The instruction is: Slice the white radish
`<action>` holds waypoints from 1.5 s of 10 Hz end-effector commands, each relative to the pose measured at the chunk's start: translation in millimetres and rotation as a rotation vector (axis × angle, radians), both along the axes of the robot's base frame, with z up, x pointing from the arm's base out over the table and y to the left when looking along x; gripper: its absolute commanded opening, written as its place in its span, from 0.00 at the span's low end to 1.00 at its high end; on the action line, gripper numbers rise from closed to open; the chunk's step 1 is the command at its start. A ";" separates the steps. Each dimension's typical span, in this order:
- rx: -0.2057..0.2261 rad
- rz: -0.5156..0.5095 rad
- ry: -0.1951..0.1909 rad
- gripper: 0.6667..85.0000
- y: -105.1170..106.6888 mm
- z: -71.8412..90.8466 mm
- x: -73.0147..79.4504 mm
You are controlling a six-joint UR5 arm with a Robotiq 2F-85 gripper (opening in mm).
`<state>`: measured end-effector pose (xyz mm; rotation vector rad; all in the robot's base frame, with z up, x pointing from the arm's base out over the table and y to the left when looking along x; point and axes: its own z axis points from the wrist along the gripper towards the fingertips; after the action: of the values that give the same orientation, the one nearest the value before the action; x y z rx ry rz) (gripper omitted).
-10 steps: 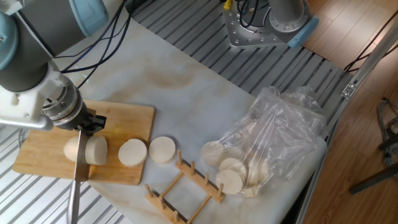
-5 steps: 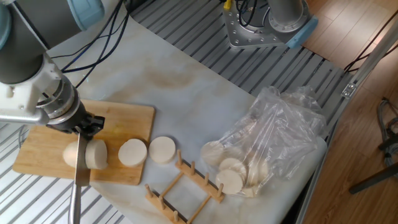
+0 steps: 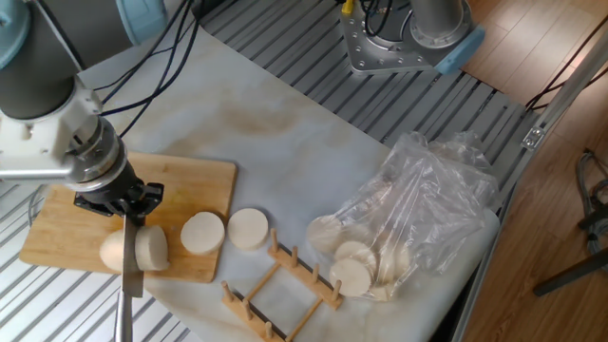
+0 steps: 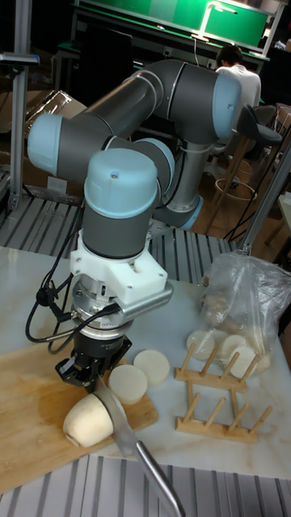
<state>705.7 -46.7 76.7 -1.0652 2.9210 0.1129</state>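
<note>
In the fixed view, the white radish lies on its side on the bamboo cutting board, near the board's front edge. The gripper hangs directly above it, its dark fingers closed on a knife. The blade runs down across the radish, splitting what shows into a rounded left part and a flat-faced right part, and the metal handle reaches past the board's front edge toward the bottom of the picture. One round radish slice sits just right of the radish on the board's corner, and a second slice lies beside it on the white marble tabletop. A wooden rack stands in front of the slices. Further right, a clear plastic bag holds more pale slices.

In the tall fixed view, the gripper comes down from the grey arm and is clamped on the knife. The radish lies just below, rounded end to the left, with the blade set against its right side and angled down to the right. The two slices sit just behind, the rack and bag to the right.
</note>
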 end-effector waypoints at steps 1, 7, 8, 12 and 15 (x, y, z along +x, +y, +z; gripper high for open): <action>0.019 0.048 -0.025 0.01 -10.5 0.8 -1.3; 0.001 0.041 -0.021 0.01 -18.8 -15.2 -7.4; -0.010 0.050 -0.021 0.01 -25.7 -13.4 -7.3; 0.006 0.085 -0.020 0.01 -42.7 -5.9 -12.6; 0.000 0.067 -0.021 0.01 -35.1 -11.6 -12.8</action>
<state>693.0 -86.0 67.1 -1.1782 2.8670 0.0941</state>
